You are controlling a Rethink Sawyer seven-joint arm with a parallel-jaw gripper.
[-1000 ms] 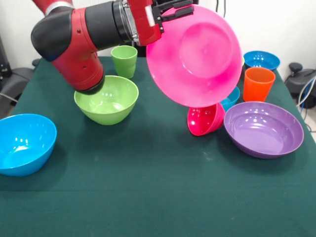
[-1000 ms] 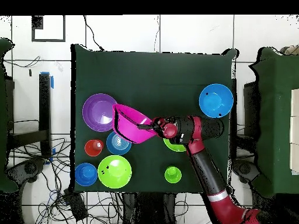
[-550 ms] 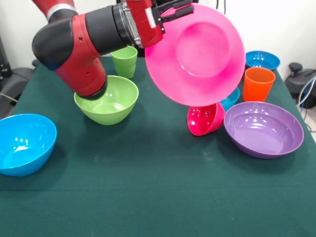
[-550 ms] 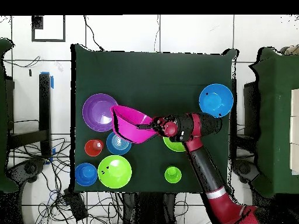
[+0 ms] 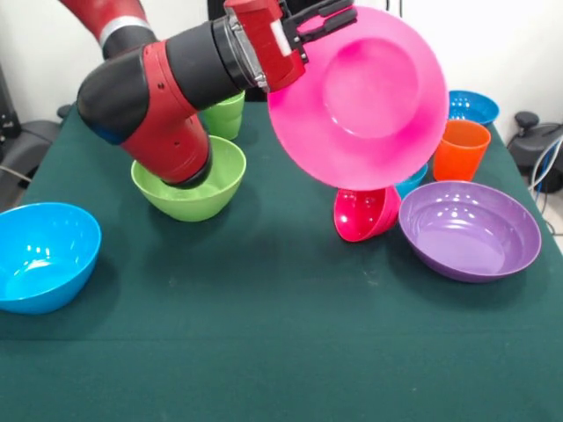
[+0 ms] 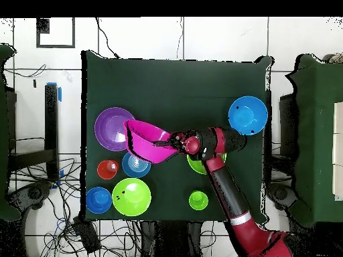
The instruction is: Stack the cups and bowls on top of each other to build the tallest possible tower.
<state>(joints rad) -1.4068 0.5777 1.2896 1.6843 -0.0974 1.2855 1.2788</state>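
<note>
My gripper (image 5: 321, 19) is shut on the rim of the big pink bowl (image 5: 361, 97), which hangs tilted in the air with its inside facing the front camera. From above, the gripper (image 6: 166, 142) and the pink bowl (image 6: 146, 140) sit beside the purple bowl (image 6: 112, 128). Below the pink bowl, a small red-pink bowl (image 5: 365, 213) lies tipped on the cloth. A wide purple bowl (image 5: 471, 230) stands to its right. The orange cup (image 5: 460, 149) is behind the purple bowl. A lime green bowl (image 5: 189, 189) and the green cup (image 5: 227, 114) are partly hidden by the arm.
A large blue bowl (image 5: 40, 255) rests at the table's left edge. Another blue bowl (image 5: 471, 107) stands at the back right, and a third (image 5: 413, 176) peeks out behind the pink one. From above, a second lime green bowl (image 6: 131, 197) shows near the robot's side.
The arm has swung a little to the right in the front view, carrying the pink bowl with it. The other bowls and cups have not moved.
</note>
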